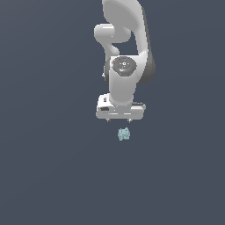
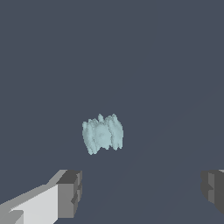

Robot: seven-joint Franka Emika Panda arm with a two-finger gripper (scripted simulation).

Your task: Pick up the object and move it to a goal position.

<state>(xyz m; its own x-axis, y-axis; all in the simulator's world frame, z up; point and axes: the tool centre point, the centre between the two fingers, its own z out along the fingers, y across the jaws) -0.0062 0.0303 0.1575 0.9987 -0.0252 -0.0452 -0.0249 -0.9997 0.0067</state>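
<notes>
The exterior view looks from well back at the arm against a plain dark ground. The wrist view sits close behind the gripper – facing past its fingertips. Both views share the object – small in one, large in the other.

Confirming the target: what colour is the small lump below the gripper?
Pale cyan-white object, clearest in the wrist view.

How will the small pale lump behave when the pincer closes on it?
The lump looks bumpy and jagged, so flat fingers may touch only ridges and it might twist. It is much smaller than the pincer, so probably light. It seems unlikely to roll.
</notes>
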